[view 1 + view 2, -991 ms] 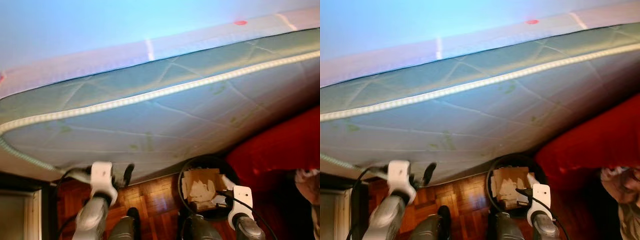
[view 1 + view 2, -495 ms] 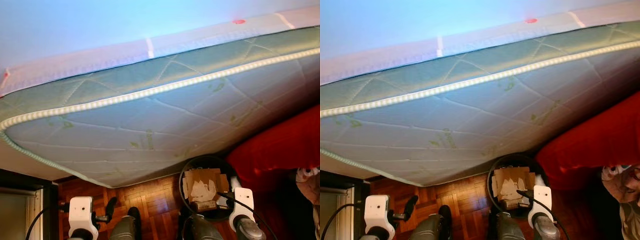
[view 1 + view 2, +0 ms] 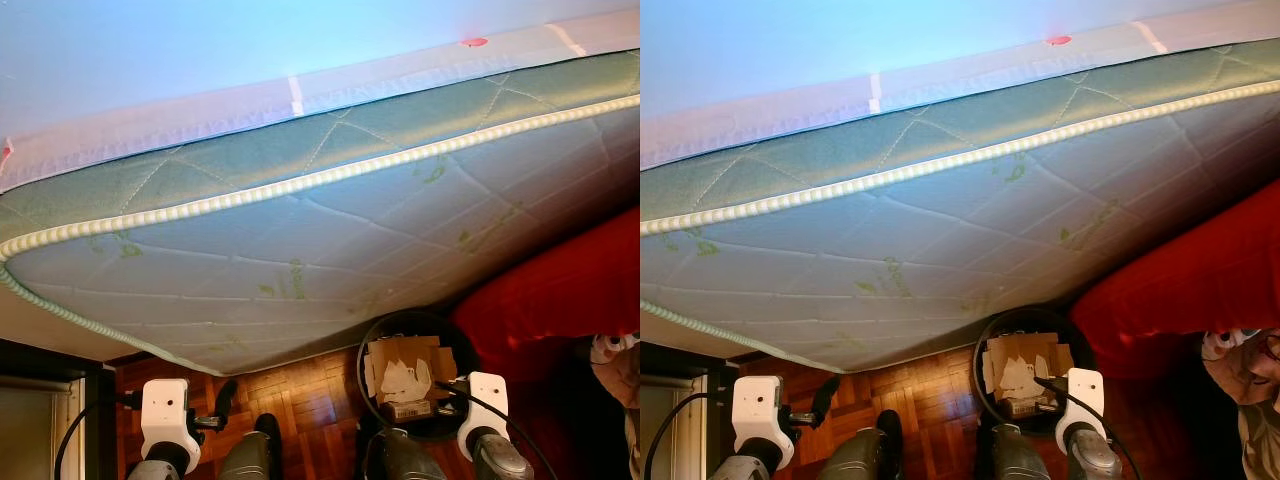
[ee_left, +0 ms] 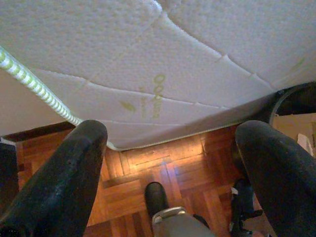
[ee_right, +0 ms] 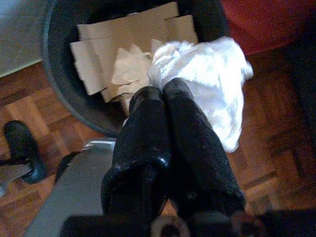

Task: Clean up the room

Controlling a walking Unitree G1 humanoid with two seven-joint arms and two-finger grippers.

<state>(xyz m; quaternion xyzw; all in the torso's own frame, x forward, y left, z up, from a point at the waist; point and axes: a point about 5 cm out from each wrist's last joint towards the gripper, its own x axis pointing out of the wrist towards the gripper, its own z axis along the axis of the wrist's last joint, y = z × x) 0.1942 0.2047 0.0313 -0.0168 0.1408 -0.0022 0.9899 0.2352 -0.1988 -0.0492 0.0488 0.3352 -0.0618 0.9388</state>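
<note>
A black round bin (image 3: 372,345) stands on the parquet by my feet, with torn cardboard (image 5: 128,39) inside. My right gripper (image 5: 162,96) hangs just over the bin's near rim, shut on a crumpled white wad (image 5: 207,94) that bulges out beside its fingertips. Low at the left, my left gripper (image 4: 172,132) is open with nothing between its fingers. It sits below the lower edge of the mattress (image 3: 330,250). That mattress has a green quilted side and white piping.
The mattress overhangs the floor and the far side of the bin. A red cover (image 3: 560,290) lies at the right, with a pale patterned object (image 3: 610,360) below it. A dark cabinet edge (image 3: 95,420) stands at the left. Parquet floor (image 3: 310,400) shows between my legs.
My left gripper, up at the mattress's lower edge a second ago, has drawn back toward me. The right gripper stays over the bin.
</note>
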